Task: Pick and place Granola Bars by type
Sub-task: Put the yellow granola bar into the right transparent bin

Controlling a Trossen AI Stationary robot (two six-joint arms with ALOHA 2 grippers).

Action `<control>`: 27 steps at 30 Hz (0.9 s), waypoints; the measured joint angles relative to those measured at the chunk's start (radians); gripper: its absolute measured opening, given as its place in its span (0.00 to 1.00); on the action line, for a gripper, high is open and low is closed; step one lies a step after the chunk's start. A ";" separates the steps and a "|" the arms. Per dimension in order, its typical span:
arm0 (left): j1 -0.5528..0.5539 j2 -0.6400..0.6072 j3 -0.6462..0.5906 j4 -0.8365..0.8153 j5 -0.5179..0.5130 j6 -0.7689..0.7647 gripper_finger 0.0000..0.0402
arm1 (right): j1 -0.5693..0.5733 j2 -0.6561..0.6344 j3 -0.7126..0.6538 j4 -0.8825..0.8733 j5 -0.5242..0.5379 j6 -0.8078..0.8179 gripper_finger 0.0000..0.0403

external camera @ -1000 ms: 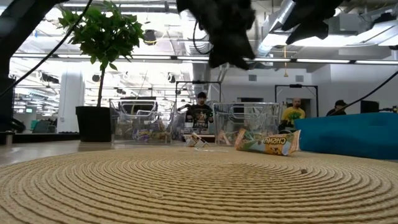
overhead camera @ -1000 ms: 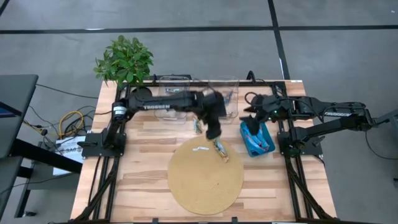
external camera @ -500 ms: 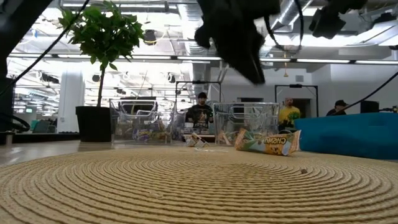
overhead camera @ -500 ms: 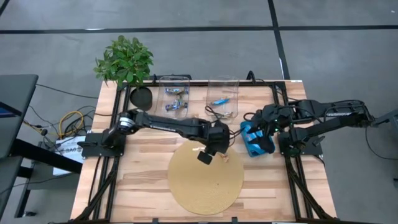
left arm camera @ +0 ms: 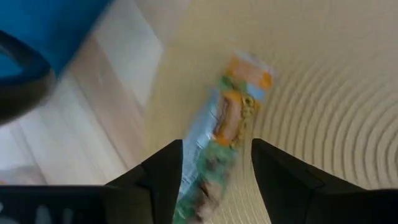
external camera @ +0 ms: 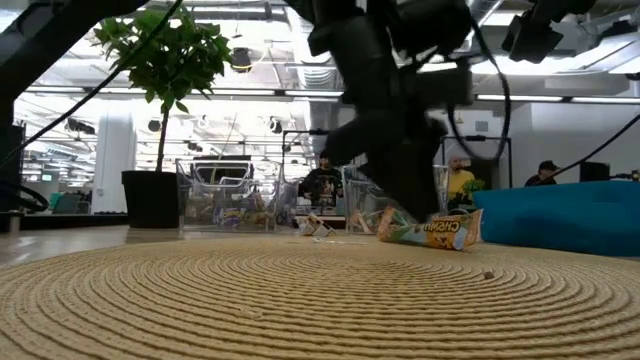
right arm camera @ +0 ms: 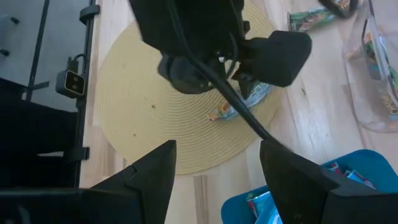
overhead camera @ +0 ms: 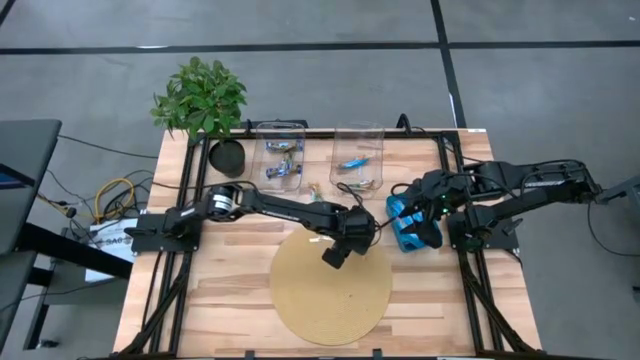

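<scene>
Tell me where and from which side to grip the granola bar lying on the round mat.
Grip the granola bar across its narrow middle, coming straight down. It lies flat and long near the woven mat's edge, and the left gripper's open fingers already straddle its width; the crimped ends look too thin to hold.

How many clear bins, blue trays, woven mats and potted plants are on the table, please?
Clear bins: 2
Blue tray: 1
Woven mat: 1
Potted plant: 1
Total: 5
</scene>
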 joint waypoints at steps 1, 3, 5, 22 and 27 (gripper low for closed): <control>0.000 0.009 0.000 -0.002 -0.005 0.007 0.46 | 0.000 -0.001 0.003 -0.002 0.000 0.000 0.55; -0.002 0.027 0.000 0.006 -0.017 0.019 0.46 | 0.000 0.000 0.005 0.004 0.000 0.001 0.55; -0.003 0.031 0.000 0.003 -0.024 0.026 0.46 | -0.002 -0.001 0.005 -0.001 0.001 0.014 0.55; 0.003 0.026 -0.007 0.043 0.023 -0.072 0.10 | -0.003 -0.001 0.005 -0.005 0.022 0.016 0.55; 0.002 0.026 -0.007 0.045 0.020 -0.135 0.02 | -0.003 -0.001 0.005 -0.005 0.022 0.016 0.55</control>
